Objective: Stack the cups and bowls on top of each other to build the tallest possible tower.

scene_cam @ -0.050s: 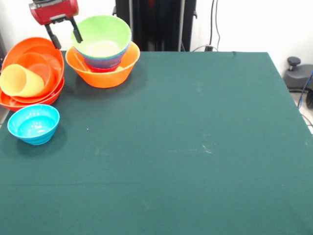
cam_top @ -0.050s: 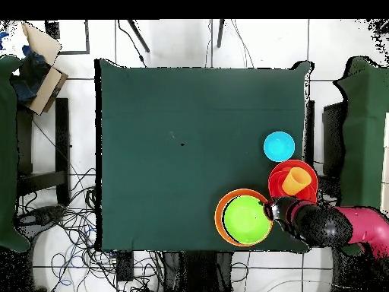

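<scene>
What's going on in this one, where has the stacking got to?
The gripper hangs open at the rim of the lime green bowl, which tops the tower in the large light-orange bowl at the table's edge. Beside it, the pale-yellow tumbler lies on its side in a separate pile of red-orange bowls. The cyan bowl stands alone on the cloth, not yet stacked.

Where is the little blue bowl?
In the front view, the cyan bowl sits alone at the table's left side, just in front of the red-orange bowls holding the yellow cup.
</scene>
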You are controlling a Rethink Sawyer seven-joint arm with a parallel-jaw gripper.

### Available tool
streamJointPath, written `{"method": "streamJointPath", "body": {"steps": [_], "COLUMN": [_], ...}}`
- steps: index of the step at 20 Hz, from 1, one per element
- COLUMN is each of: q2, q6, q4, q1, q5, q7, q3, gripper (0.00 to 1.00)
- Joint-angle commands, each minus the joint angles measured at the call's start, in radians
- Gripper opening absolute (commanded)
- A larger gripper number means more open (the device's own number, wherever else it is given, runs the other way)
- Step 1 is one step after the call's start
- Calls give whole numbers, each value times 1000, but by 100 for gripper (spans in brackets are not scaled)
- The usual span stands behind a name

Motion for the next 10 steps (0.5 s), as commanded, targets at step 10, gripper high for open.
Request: {"method": "streamJointPath", "body": {"steps": [10], "q2": [79], "q6": [128], "q4": [-127], "q1": [-17], "q5": [-63], "q7": [-487], "q3": [-15], "gripper": [100]}}
